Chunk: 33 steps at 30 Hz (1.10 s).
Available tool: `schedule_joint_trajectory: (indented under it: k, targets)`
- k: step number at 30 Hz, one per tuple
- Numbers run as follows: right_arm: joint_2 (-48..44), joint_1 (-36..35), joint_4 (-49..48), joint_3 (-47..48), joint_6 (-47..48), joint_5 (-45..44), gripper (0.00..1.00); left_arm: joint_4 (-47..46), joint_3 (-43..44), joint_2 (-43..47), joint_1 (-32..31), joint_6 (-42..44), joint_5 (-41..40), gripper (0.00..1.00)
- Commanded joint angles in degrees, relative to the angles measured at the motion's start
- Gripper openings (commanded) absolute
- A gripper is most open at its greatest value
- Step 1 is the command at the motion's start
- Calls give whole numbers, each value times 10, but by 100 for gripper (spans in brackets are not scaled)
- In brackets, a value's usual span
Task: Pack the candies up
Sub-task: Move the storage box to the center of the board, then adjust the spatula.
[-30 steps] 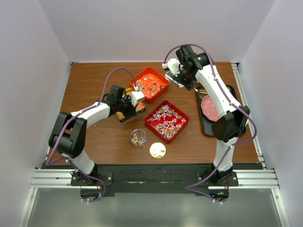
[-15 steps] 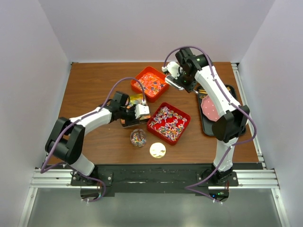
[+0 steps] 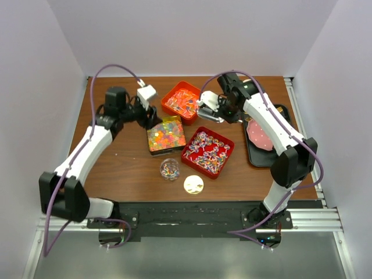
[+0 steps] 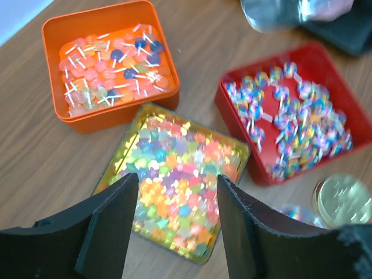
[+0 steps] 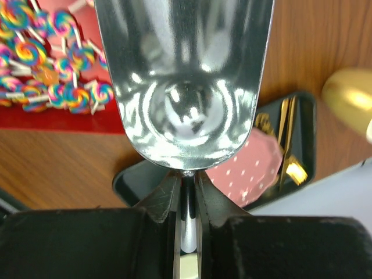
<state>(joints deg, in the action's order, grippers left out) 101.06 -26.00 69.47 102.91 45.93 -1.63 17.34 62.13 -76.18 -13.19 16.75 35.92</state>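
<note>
The candies lie in three containers. Star-shaped gummies (image 4: 174,157) fill a gold tin (image 3: 165,135), wrapped red and blue ones (image 3: 183,102) an orange tray, and swirled lollipops (image 3: 206,148) a red tray. My left gripper (image 4: 177,181) hangs open above the tin's far left corner and holds nothing; in the top view this left gripper (image 3: 151,116) is left of the tin. My right gripper (image 5: 186,181) is shut on the handle of a shiny metal scoop (image 5: 186,75). The scoop (image 3: 208,111) hovers empty between the orange and red trays.
A small glass jar (image 3: 169,169) with a few candies stands in front of the tin, its round gold lid (image 3: 193,185) beside it. A black tray (image 3: 254,156) at the right holds a pink dotted plate (image 3: 260,133) and gold cutlery (image 5: 288,145).
My left gripper has let go of the gold tin, opened, and drawn back up and to the left. The tin now lies flat beside the red tray. The scoop drifted slightly nearer.
</note>
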Motion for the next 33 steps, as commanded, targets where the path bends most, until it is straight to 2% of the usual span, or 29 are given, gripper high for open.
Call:
schedule_joint_trajectory:
  k: [1,3,4,7,12,24,28,30,33]
  targets:
    - [-25,-27,-103,-15,37,72,0,-4,57,-77,18,-163,92,62]
    - [-31,-44,-124,-26,40,84,0,-65,52,-85,27,-248,121,67]
    - [-31,-55,-127,-27,40,72,0,-80,55,-101,35,-269,170,67]
    - [-22,-85,-124,-27,42,60,0,-131,60,-135,38,-331,233,63]
    - [8,-114,-99,13,14,48,0,-276,18,-153,29,-439,270,57]
    - [-1,-133,-115,2,27,32,0,-313,4,-173,12,-477,262,43]
    - [10,-142,-119,13,18,30,0,-317,4,-176,12,-484,277,25]
    - [12,-143,-126,18,14,29,0,-318,0,-178,12,-488,284,21]
    - [17,-145,-126,21,10,30,0,-322,-4,-172,12,-489,293,6]
